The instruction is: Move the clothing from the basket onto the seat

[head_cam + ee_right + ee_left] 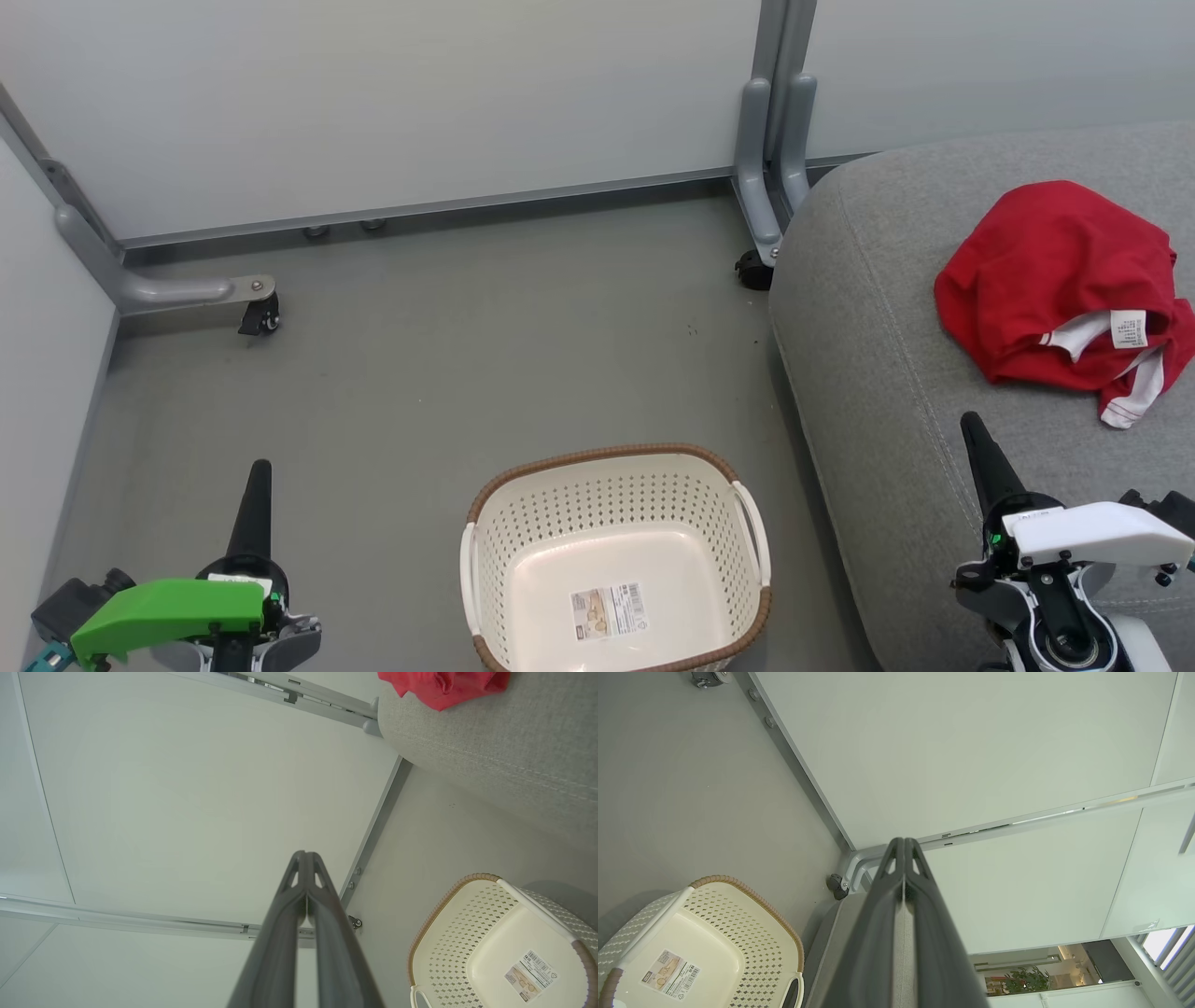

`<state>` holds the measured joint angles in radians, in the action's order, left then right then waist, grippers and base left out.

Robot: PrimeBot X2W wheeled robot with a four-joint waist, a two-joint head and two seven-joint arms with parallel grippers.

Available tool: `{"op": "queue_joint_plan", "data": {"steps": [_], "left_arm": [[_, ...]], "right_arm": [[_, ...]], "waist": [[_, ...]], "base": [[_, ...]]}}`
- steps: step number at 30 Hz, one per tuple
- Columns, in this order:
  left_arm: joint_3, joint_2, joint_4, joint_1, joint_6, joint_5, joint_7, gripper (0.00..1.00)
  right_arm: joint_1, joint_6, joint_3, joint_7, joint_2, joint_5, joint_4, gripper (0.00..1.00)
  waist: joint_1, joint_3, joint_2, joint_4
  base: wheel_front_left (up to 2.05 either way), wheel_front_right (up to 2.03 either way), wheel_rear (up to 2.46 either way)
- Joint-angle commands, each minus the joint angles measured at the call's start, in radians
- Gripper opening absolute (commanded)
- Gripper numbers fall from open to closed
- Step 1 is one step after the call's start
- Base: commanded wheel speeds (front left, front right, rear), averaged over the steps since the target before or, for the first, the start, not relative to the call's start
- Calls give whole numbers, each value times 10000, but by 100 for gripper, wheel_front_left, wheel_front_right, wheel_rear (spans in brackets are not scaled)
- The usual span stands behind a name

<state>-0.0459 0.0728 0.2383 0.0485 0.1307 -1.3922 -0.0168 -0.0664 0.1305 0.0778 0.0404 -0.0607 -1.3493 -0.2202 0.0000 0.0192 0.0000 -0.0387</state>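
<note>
- Clothing (1055, 280): red bundle, white tag (1128, 329), lying on the seat (887, 373) ahead and right of the right end effector (971, 425).
- Basket (597, 455): on the floor (420, 373) between the end effectors, holding only its label (609, 611).
- Left end effector (260, 467) and right end effector: fingers pressed together, carrying nothing, though a garment is left to lift.
</note>
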Motion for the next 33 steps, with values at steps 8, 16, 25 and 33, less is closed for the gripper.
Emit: {"op": "queue_joint_plan", "data": {"steps": [8,16,25,33], "left_arm": [[-140,25,5,347,0,-746,-220,0],[-233,10,25,434,0,-1284,-388,0],[-334,-7,44,549,-1,-1856,-575,0],[-401,-22,60,638,-1,-2309,-723,0]], "right_arm": [[-250,5,122,225,5,-795,-51,0],[-306,5,198,390,30,-1382,-115,0],[-405,4,272,564,48,-2009,-187,0],[-460,4,337,713,71,-2524,-244,0]], "waist": [[0,-54,0,92],[0,-102,0,175],[0,-156,0,271],[0,-204,0,355]], "base": [[0,0,0],[0,0,0],[0,0,0],[0,0,0]]}}
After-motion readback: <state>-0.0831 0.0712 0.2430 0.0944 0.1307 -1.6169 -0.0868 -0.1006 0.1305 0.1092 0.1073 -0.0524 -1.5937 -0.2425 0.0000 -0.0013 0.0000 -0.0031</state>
